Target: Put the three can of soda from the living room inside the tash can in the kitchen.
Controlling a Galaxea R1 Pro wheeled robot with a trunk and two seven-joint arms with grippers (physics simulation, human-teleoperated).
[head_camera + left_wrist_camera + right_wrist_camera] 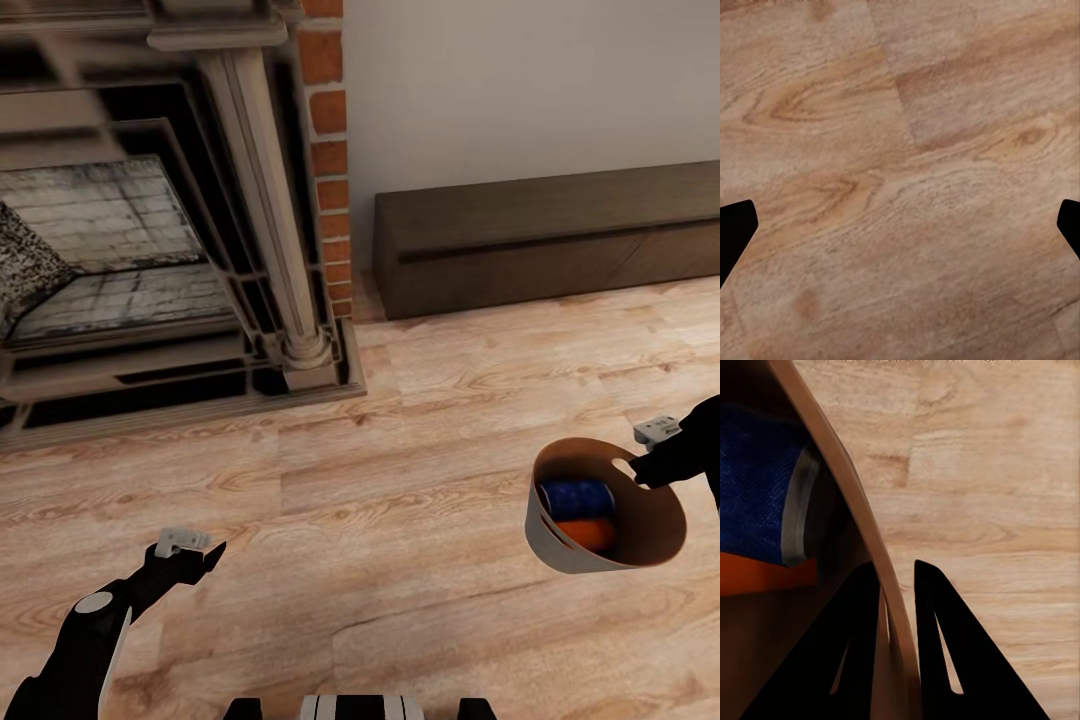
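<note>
Two black grippers: left gripper spread wide over bare light wood floor; right gripper pinching rim of one grey tapered bin. Inside, two cans: dark blue can, orange can. Beyond, open floor up to one brick fireplace and one long dark low cabinet.

My head camera looks down and forward over the wood floor toward the fireplace. My left wrist camera faces straight down, close to that floor. My right wrist camera sits tight against the bin's rim, sharing the bin with the head view.
</note>
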